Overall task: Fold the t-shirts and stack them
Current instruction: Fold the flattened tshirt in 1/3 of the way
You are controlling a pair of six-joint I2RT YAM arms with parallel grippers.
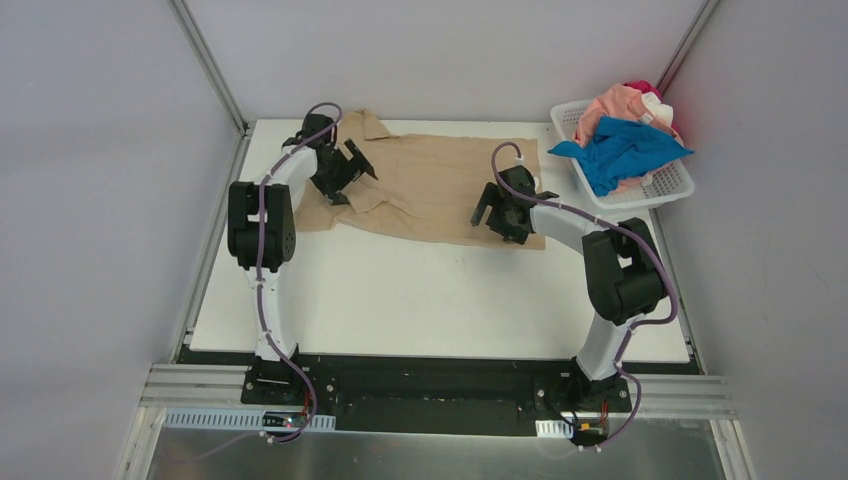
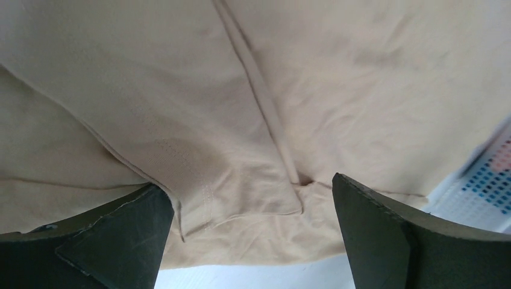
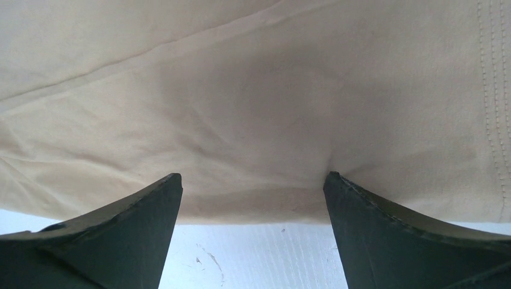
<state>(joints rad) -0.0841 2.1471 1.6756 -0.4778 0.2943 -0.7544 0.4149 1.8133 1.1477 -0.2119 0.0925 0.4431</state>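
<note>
A tan t-shirt (image 1: pixel 430 185) lies spread across the far half of the white table, partly folded at its left end. My left gripper (image 1: pixel 345 175) is open just above its left part, over a folded sleeve and seam (image 2: pixel 241 198). My right gripper (image 1: pixel 495 215) is open at the shirt's near right edge, its fingertips (image 3: pixel 334 180) touching the cloth (image 3: pixel 253 108). A blue shirt (image 1: pixel 625 150), a salmon pink shirt (image 1: pixel 615 105) and a bit of red cloth (image 1: pixel 640 88) are piled in the basket.
A white lattice basket (image 1: pixel 665 185) stands at the table's far right corner; its edge shows in the left wrist view (image 2: pixel 485 186). Grey walls and metal posts close in the table on three sides. Bare white table (image 1: pixel 420 300) lies in front of the shirt.
</note>
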